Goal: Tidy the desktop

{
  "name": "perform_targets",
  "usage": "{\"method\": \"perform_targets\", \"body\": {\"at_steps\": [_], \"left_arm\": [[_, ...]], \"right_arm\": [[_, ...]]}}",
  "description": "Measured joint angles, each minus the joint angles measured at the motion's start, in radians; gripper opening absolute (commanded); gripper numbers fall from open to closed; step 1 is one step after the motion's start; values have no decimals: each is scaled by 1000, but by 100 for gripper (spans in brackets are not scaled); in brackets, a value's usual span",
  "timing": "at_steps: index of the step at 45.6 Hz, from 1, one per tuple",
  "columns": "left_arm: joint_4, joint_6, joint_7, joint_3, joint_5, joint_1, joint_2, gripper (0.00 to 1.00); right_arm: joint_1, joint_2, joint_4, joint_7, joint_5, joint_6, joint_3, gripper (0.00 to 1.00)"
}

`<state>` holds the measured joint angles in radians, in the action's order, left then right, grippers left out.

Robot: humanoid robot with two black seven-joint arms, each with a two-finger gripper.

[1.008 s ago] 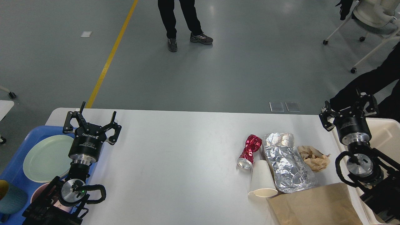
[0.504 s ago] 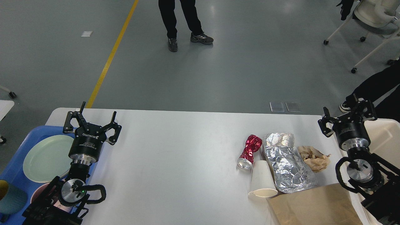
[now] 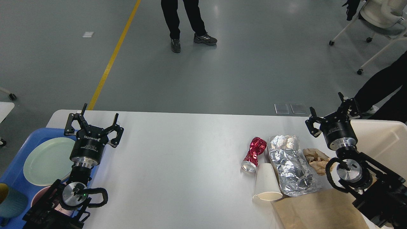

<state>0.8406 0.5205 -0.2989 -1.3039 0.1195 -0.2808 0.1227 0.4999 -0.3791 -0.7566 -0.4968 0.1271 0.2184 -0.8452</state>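
Your right gripper had swung in from over the cream bin toward the desktop's far right edge; fingers spread wide, nothing held. It stood above the crumpled brown paper, just beside the foil wrap. Likely you were lining up the next piece of trash. Your left gripper had not moved: open, empty, at the blue tray's edge by the green plate. Crushed red can, tipped paper cup and brown paper bag all lay clustered at the right. Bag cut off at the frame's bottom; your right arm hid part of the crumpled paper and the bin's near end
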Motion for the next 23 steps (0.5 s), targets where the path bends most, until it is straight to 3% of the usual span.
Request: {"method": "perform_targets", "body": {"at_steps": [10, 14, 23], "left_arm": [[0, 0, 0, 0, 0, 0, 0, 96], [0, 0, 0, 0, 0, 0, 0, 96], [0, 1, 1, 0, 0, 0, 0, 96]], "right_arm": [[67, -58, -24, 0, -1, 8, 156, 100], [164, -111, -28, 1, 5, 7, 349, 100], [486, -169, -38, 1, 9, 20, 1002, 100]]}}
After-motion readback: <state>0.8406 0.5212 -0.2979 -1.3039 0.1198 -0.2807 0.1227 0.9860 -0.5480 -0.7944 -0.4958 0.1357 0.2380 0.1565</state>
